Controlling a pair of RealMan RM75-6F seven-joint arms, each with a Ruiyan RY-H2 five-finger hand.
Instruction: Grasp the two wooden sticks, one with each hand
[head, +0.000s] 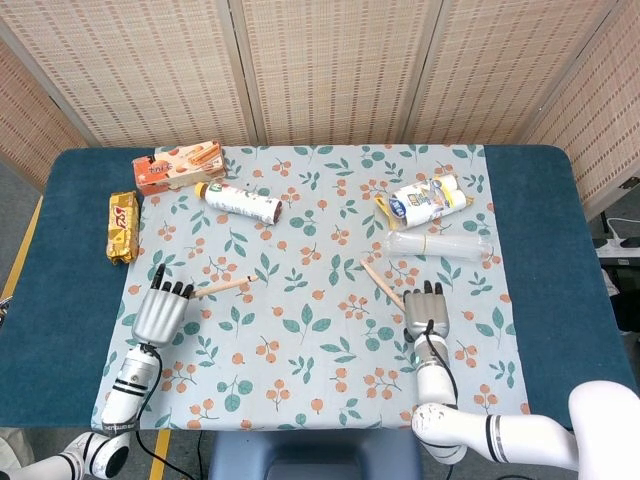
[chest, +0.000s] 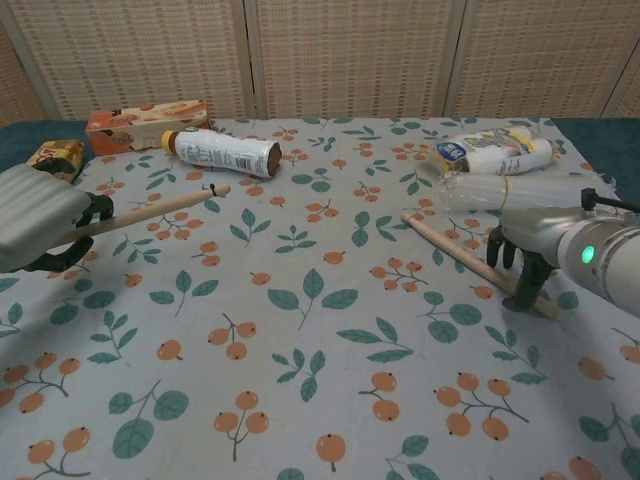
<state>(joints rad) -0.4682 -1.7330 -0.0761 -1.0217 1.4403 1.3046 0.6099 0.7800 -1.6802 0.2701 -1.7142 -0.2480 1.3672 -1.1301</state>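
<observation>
On a blue table (head: 60, 330) spread with a floral cloth (head: 310, 330), items as follows.

Left stick (chest: 150, 210): wooden, pale, long. One end is held inside the left hand (chest: 40, 225), whose fingers (chest: 92, 208) curl around it; the free end points toward the middle of the cloth and appears raised off it in the chest view. In the head view the same stick (head: 222, 288) juts out rightward from the left hand (head: 160, 312).

Right stick (chest: 465, 262): wooden, lying diagonally on the cloth, far end toward the centre, near end under the right hand (chest: 525, 245). Dark fingers (chest: 530, 280) come down on and around the near end; whether they actually clamp it cannot be told from either view. In the head view the right hand (head: 424, 312) covers the lower end of the stick (head: 380, 280).

Other items, all at the far side of the cloth:
- Orange snack box (head: 178, 166), far left corner, lying flat.
- Gold wrapped packet (head: 122, 226), on the bare table left of the cloth.
- White bottle with yellow-orange cap (head: 240, 202), on its side, just right of the box.
- Crumpled white and yellow packet (head: 425, 200), far right.
- Clear plastic sleeve (head: 440, 245), lying just in front of that packet and near the right stick's far end.

Backdrop: woven folding screen (head: 320, 70).
</observation>
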